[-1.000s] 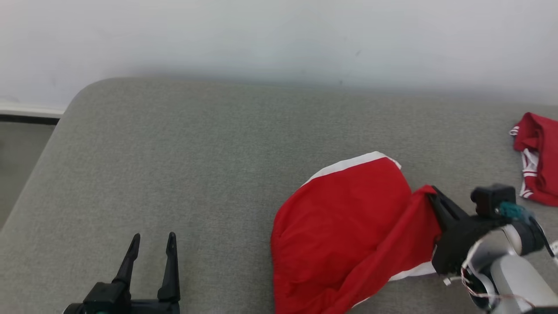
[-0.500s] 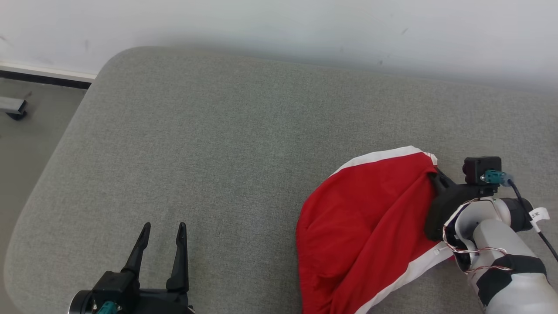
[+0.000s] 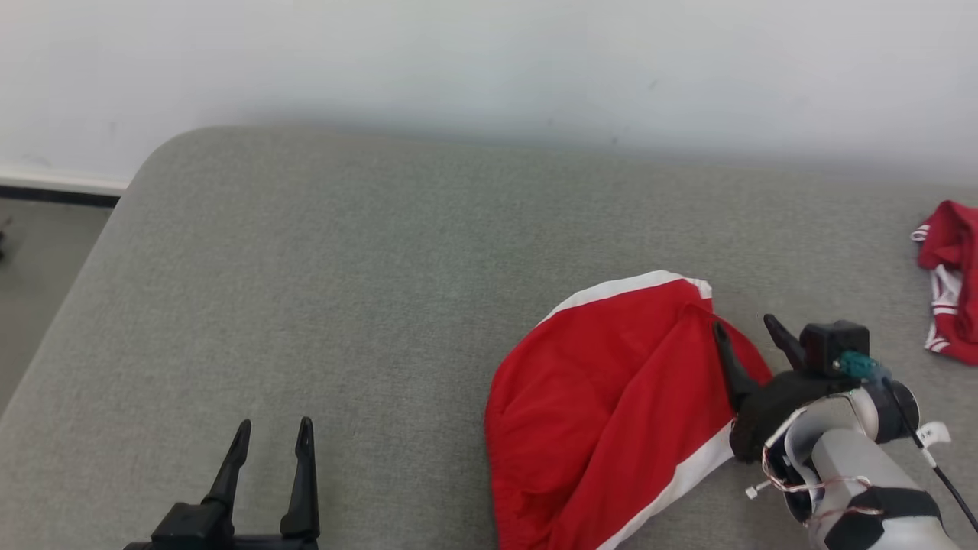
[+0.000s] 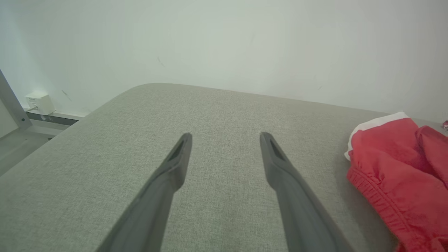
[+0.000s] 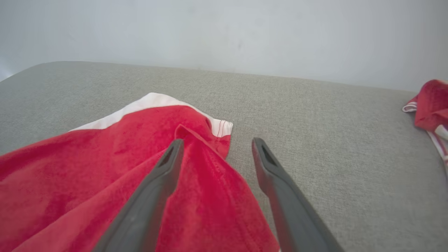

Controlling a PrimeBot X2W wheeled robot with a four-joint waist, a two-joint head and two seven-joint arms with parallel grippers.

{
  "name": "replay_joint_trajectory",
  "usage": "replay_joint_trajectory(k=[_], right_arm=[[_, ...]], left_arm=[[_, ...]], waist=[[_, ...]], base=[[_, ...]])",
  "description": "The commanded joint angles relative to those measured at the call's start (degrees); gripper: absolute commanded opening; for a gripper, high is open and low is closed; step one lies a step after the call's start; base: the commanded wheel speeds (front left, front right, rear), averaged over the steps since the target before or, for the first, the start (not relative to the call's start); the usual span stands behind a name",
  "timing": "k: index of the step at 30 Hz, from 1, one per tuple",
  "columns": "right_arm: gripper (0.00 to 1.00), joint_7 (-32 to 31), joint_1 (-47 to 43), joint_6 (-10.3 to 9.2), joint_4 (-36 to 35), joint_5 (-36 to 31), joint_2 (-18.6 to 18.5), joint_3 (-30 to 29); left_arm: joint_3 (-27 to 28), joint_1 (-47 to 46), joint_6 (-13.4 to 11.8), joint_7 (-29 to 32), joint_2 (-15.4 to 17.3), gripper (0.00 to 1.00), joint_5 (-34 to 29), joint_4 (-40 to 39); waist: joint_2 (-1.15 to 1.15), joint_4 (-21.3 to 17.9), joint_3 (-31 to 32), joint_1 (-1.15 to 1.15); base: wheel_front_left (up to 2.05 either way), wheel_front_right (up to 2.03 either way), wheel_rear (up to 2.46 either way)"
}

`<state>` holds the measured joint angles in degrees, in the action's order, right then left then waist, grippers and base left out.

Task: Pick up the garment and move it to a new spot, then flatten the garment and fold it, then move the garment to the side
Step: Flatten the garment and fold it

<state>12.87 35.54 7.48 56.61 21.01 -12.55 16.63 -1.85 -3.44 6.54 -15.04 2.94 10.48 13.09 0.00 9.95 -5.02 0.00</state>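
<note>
The garment (image 3: pixel 611 397) is soft red cloth, matt and kinda fuzzy up close, with a smoother white band along one edge and a gathered elastic hem; the big pad (image 3: pixel 367 267) under it is coarse grey woven fabric, totally matt; the left gripper (image 3: pixel 275 422) and right gripper (image 3: pixel 743 321) both look like dull dark plastic; the right forearm (image 3: pixel 848 462) is a pale, slightly glossy shell; the wall (image 3: pixel 489 61) is flat matt paint

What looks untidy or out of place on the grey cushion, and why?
The red garment lies bunched, not flat, a ridge of cloth rising beside the open right gripper. A second red garment sits folded at the right edge.
</note>
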Motion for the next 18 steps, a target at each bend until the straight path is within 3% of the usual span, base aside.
replay_joint_trajectory(k=[1,6,12,18], right_arm=[[1.00,0.80,-1.86,0.02,-1.31,0.94,-0.83,0.77],[1.00,2.01,-6.71,0.03,-8.58,3.27,-3.20,2.00],[1.00,2.31,-13.94,0.03,-21.69,2.57,-5.53,-2.26],[1.00,2.24,-22.45,0.03,-35.68,0.76,-4.30,-7.42]], left_arm=[[0.25,1.18,-0.16,-0.19,-0.07,1.00,-0.27,-0.19],[1.23,2.82,-0.23,-0.19,-0.07,1.00,-0.62,-0.69],[2.55,4.03,-0.20,-0.19,-0.04,1.00,-0.95,-1.40],[3.30,4.81,-0.07,-0.19,-0.04,1.00,-1.06,-1.76]], waist=[[0.00,-2.71,2.40,0.00],[0.00,-5.43,3.98,0.00],[0.00,-8.66,4.52,0.00],[0.00,-11.63,4.78,0.00]], base=[[0.00,0.00,0.00],[0.00,0.00,0.00],[0.00,0.00,0.00],[0.00,0.00,0.00]])
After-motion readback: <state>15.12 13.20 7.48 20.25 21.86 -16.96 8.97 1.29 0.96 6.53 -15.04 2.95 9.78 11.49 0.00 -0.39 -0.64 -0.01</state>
